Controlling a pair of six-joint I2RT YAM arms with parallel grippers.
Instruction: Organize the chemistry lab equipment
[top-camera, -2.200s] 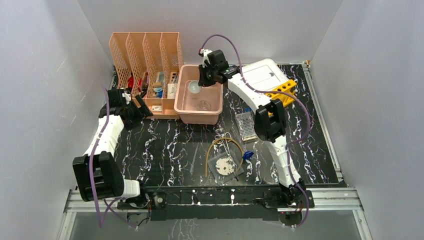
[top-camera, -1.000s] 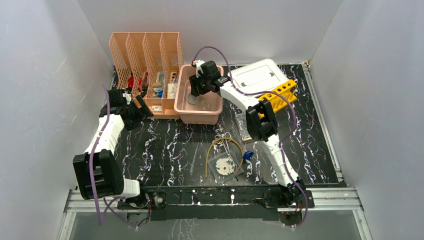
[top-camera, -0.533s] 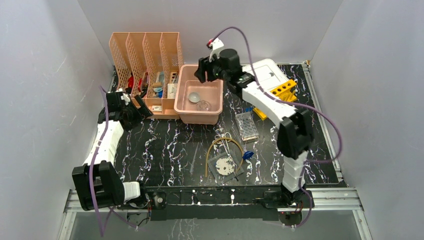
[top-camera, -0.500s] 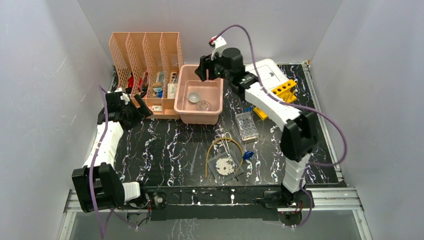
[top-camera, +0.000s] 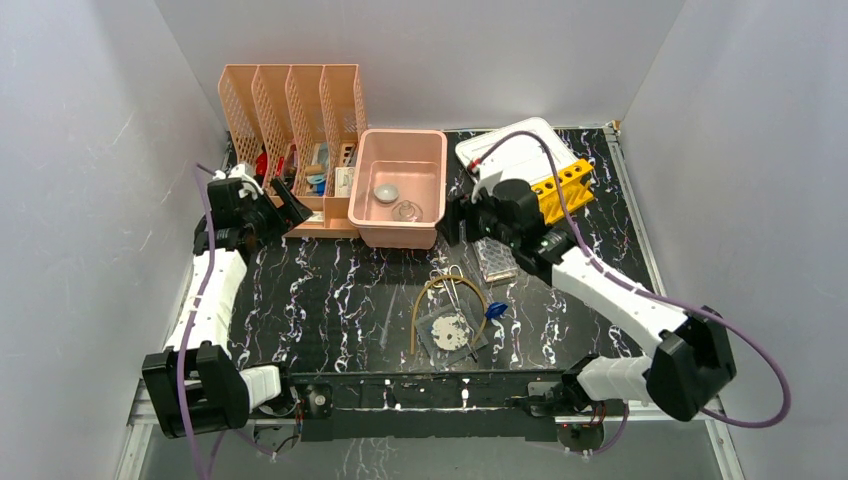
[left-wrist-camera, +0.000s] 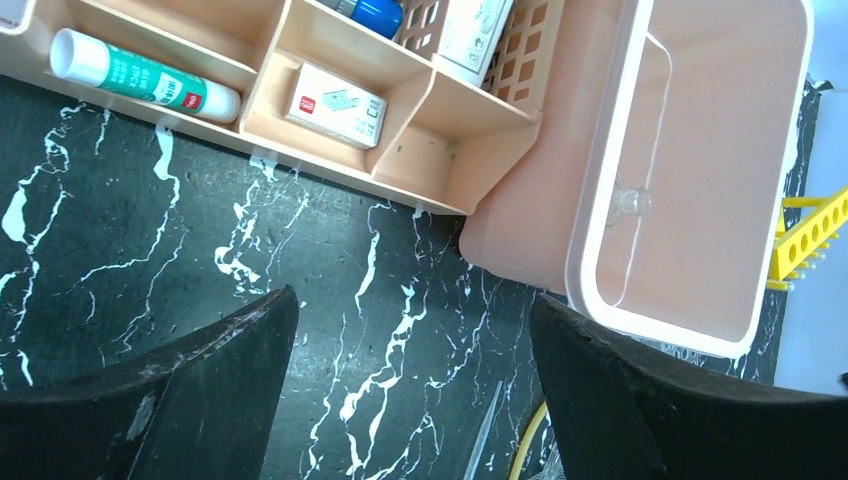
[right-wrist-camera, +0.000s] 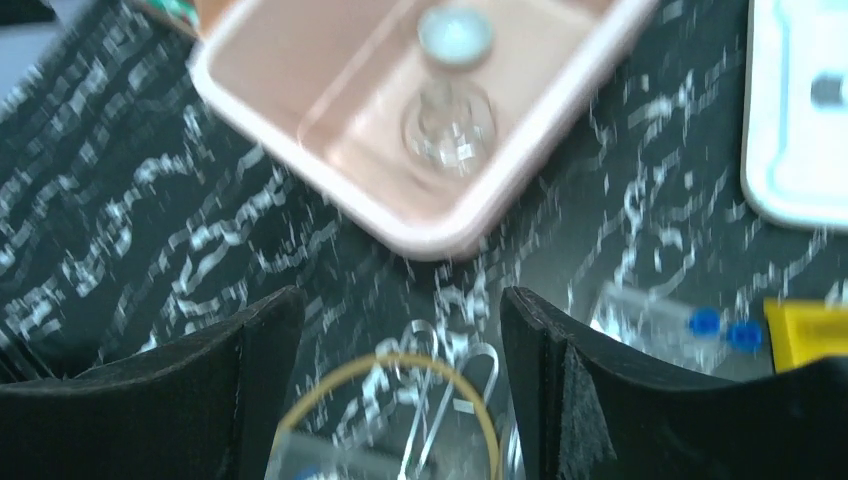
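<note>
Glassware (top-camera: 405, 211) rests inside pink tub (top-camera: 395, 236), between mesh holder (top-camera: 290, 100) and white lid (top-camera: 510, 155).

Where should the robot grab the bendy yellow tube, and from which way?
Take the yellow rubber tube on its straight left leg, from straight above, jaws across it. It lies flat there on bare table; tweezers lie at its arch and the blue clip crowds its other end.

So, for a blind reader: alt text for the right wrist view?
The open right gripper hovers near a pink tub holding a small white bowl and a clear glass dish. A yellow rubber tube lies on the black table.
</note>
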